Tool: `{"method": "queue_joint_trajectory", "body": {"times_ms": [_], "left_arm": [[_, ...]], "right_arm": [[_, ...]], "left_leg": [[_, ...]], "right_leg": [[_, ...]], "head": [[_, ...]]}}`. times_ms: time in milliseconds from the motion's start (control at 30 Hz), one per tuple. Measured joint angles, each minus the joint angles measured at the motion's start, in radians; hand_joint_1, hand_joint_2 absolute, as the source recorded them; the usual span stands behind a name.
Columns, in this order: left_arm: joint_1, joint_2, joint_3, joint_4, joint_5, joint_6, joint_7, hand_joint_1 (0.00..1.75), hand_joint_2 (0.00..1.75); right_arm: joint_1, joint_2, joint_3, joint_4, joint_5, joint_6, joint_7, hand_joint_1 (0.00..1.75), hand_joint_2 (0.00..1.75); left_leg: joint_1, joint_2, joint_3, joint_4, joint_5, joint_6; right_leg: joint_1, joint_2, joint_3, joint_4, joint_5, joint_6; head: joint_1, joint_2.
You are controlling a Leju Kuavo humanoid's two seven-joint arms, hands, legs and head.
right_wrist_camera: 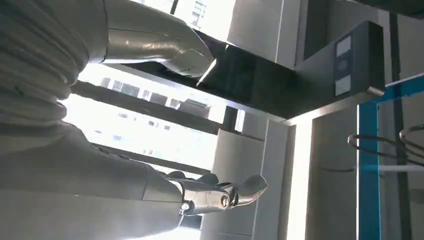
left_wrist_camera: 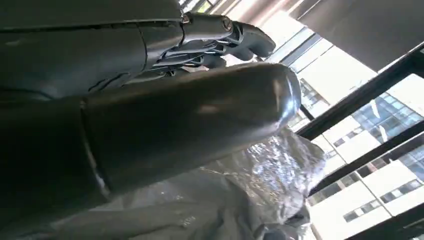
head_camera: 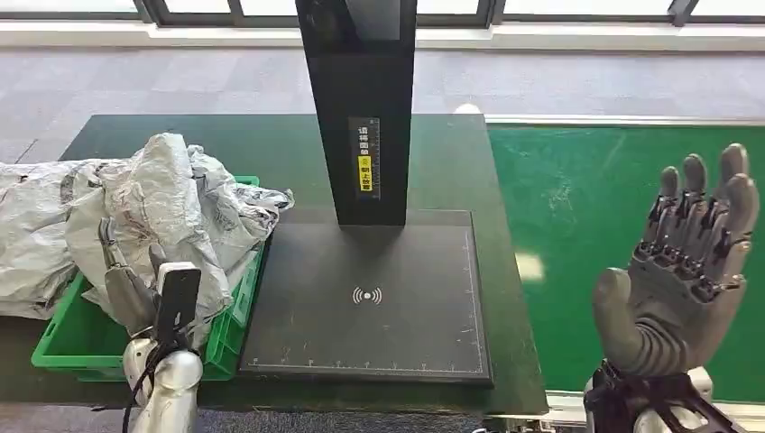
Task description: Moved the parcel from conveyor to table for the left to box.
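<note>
Two hands matter here: the right hand [head_camera: 686, 271] hovers wide and empty above the green conveyor [head_camera: 577, 207], while the left hand [head_camera: 135, 289] presses into the crumpled grey parcel [head_camera: 153, 216] over the green box [head_camera: 63, 347]. Judging by this, release gently, then lift clear.

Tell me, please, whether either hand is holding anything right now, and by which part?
The right hand holds nothing; it is open above the green conveyor. The left hand is against the grey parcels in the green bin; a grip cannot be told.
</note>
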Motion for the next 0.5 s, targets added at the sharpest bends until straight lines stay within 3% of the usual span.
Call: {"method": "queue_joint_trajectory", "body": {"times_ms": [167, 267, 500], "left_arm": [[0.027, -0.019, -0.070, -0.104, 0.217, -0.054, -0.193, 0.00, 0.00], [0.042, -0.023, -0.107, -0.170, 0.426, -0.182, -0.296, 0.00, 0.00], [0.054, -0.021, -0.184, -0.278, 0.532, -0.280, -0.317, 0.00, 0.00]], "right_arm": [[0.002, -0.002, 0.000, 0.000, 0.019, -0.044, 0.000, 0.00, 1.75], [0.010, -0.003, 0.000, -0.001, 0.016, -0.056, -0.001, 0.00, 1.75], [0.018, -0.005, 0.000, -0.002, 0.012, -0.061, -0.001, 0.00, 1.75]], "left_leg": [[0.000, 0.000, -0.003, 0.001, 0.000, 0.000], [0.000, 0.000, -0.003, 0.001, -0.001, 0.000], [0.000, 0.002, -0.004, 0.000, -0.002, 0.000]], "right_leg": [[0.000, 0.001, -0.003, 0.000, 0.000, 0.000], [0.000, 0.002, -0.004, 0.000, 0.000, 0.000], [0.000, 0.003, -0.004, 0.000, 0.000, 0.000]], "head": [[0.000, 0.000], [0.000, 0.000], [0.000, 0.000]]}}
